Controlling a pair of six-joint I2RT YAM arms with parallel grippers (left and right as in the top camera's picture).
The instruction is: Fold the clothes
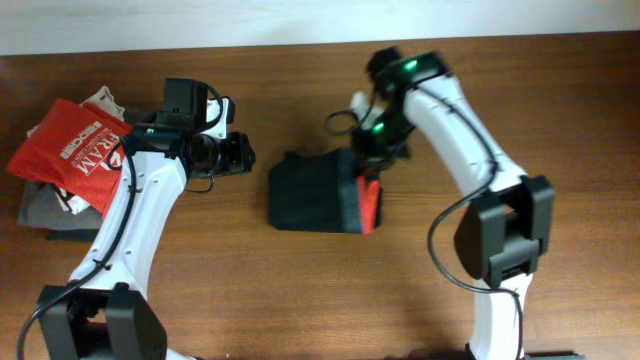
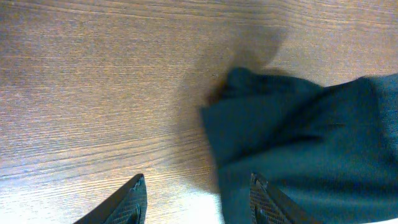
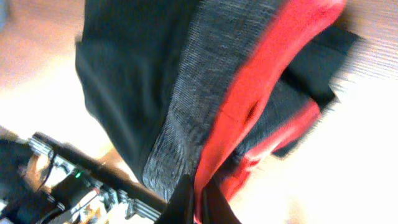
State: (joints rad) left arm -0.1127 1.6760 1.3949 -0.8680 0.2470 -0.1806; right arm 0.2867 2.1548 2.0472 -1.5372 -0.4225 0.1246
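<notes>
- Black leggings (image 1: 310,195) lay folded on the wooden table (image 1: 300,290), red lining (image 3: 249,106) showing.
- We noted left gripper (image 2: 198,190) fingers apart, empty.
- Right gripper (image 3: 200,202) fingers clamped on the leggings' lining.

A brown wood-grain table (image 1: 300,290) fills the view. A pale wall (image 1: 200,20) runs along the table's far edge. In both wrist views, bright light whitens patches of the tabletop.

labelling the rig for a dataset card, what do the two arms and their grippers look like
The left arm and right arm have white tubular links, chunky black joint housings and loose black cables. Small green lights glow on the right one. The left gripper and right gripper have black tapered fingers.
</notes>
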